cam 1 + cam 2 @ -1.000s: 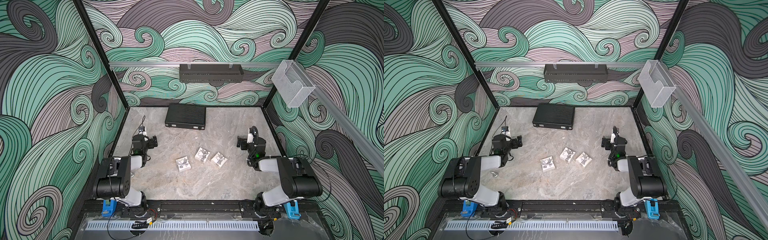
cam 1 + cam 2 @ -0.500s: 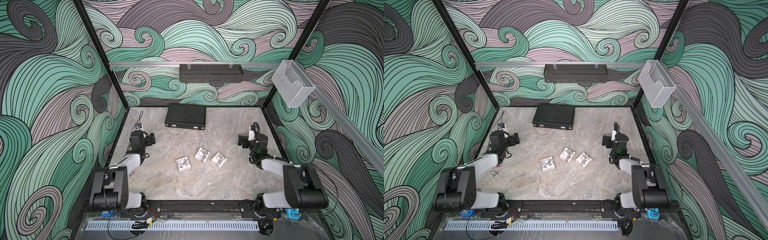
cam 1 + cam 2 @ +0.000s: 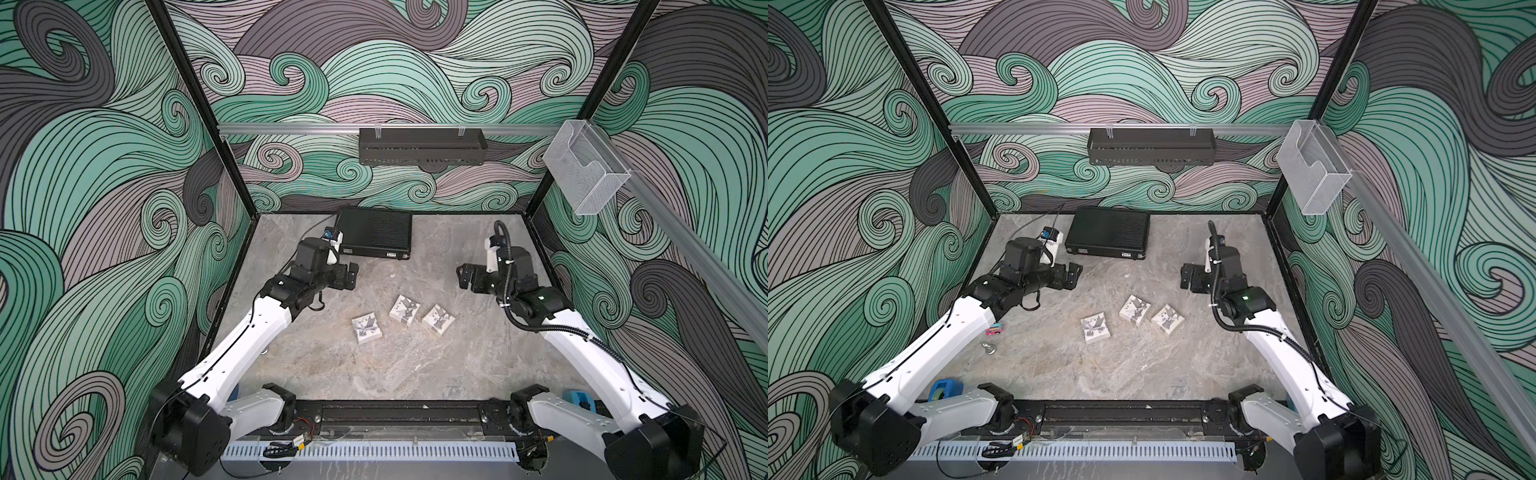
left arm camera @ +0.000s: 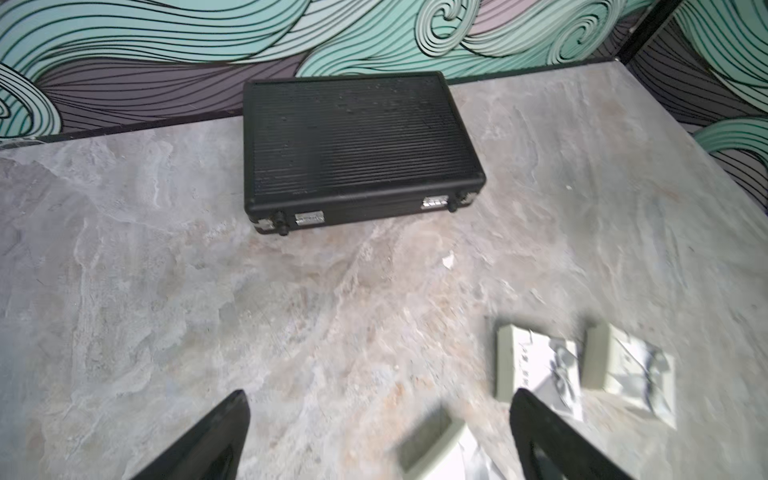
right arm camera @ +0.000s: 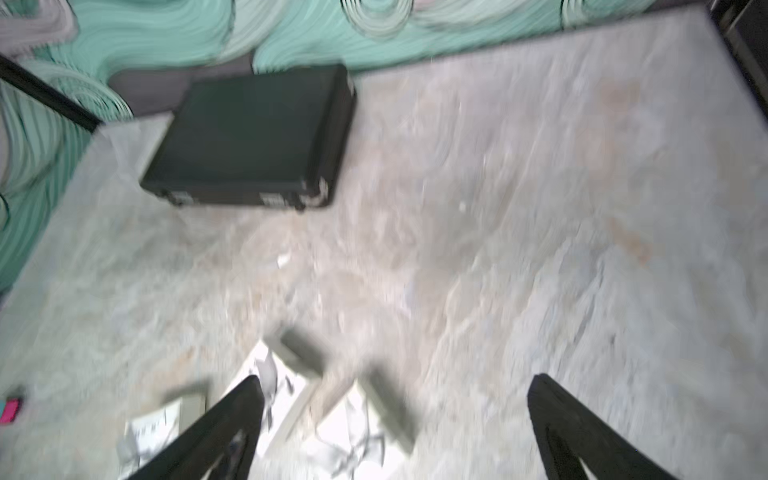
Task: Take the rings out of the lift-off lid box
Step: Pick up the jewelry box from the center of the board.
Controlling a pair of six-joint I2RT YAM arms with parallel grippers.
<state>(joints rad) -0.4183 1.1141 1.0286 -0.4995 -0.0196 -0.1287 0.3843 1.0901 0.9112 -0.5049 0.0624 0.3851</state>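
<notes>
Three small white boxes with grey print sit mid-bench (image 3: pixel 415 374): left box (image 3: pixel 367 328) a little apart, middle box (image 3: pixel 404 309) and right box (image 3: pixel 438 319) just beside each other. All look closed. No rings on show anywhere. My guess is that they lie inside one of these boxes, its lid not yet lifted.

Left jaws wide apart, empty, above the bench between the black case (image 3: pixel 376 232) and the boxes. Right jaws likewise wide apart, empty, off to the right of the boxes and well clear of them.

Step in hand, as I read it: reaching in for the box. To do it well, one arm pins the base low on its walls. The other takes the lid by its upper edge and draws straight up. A tilt would likely drag the base along or scatter tiny bands over the bench.

Hard to tell:
- Which of the three has the lift-off lid; from above they look alike.
- Right wrist view is smeared.
- Left wrist view cuts the nearest box off at the frame edge.
- A pink scrap (image 3: pixel 994 329) and a small metal bit (image 3: pixel 988 347) by the left arm (image 3: pixel 934 353) are too small to name.
</notes>
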